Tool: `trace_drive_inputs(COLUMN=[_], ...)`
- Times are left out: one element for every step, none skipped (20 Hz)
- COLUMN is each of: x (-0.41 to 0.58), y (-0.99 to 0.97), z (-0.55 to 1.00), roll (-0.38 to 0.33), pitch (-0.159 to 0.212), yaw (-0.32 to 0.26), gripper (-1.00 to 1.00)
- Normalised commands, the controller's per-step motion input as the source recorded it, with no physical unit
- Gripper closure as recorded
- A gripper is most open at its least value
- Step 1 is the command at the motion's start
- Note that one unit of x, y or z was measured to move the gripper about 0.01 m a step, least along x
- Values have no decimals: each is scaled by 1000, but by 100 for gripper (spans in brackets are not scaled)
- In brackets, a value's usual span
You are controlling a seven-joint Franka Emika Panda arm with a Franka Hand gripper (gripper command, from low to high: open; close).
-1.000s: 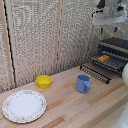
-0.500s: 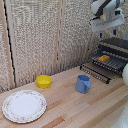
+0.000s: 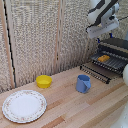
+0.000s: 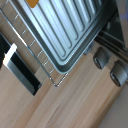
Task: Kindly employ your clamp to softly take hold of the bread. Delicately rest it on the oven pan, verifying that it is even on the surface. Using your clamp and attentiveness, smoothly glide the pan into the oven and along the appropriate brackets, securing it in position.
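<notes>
Woven reed screens back a pale wooden tabletop (image 3: 65,102), at whose far end, on the exterior view's right, sits the oven (image 3: 116,52) with its door down. The oven pan (image 3: 109,61) juts out of the opening, and the bread (image 3: 103,58) already lies on it, near the middle. In the wrist view the pan's ribbed metal fills the upper part, resting on a wire rack, with an orange corner of the bread at the very edge. The pincer (image 3: 99,28) hangs above the oven, apart from the pan; its fingers are spread.

What remains, by my judgement, is the push inward. A shove off-centre could skew the pan against its brackets and jam it, or jolt the roll off the surface. Coming down too steeply risks striking the open door.

A blue cup (image 3: 83,83), a yellow bowl (image 3: 44,81) and a patterned plate (image 3: 23,106) stand well apart from the oven, blocking nothing.
</notes>
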Motion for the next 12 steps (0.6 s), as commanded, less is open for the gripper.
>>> trace_drive_inputs(x=[-149,-154,-160,-163,-169,-166,-140,-103,-20,0,0,51], y=[0,0,0,0,0,0,0,0,0,0,0,26], z=[-60,-46,-37,-20,-9,-3,-11,-3,0,0,0,0], roll=[-305,-306,-309,-312,-316,-316,-319,-317,-314,-312,-305,-294], pitch=[157,159,159,155,150,144,118,97,84,85,79,83], yaw=[231,230,229,226,224,224,227,227,222,215,211,199], gripper=[-100,-100,-100,-100,-100,-100,-100,-100,-100,-100,-100,-100])
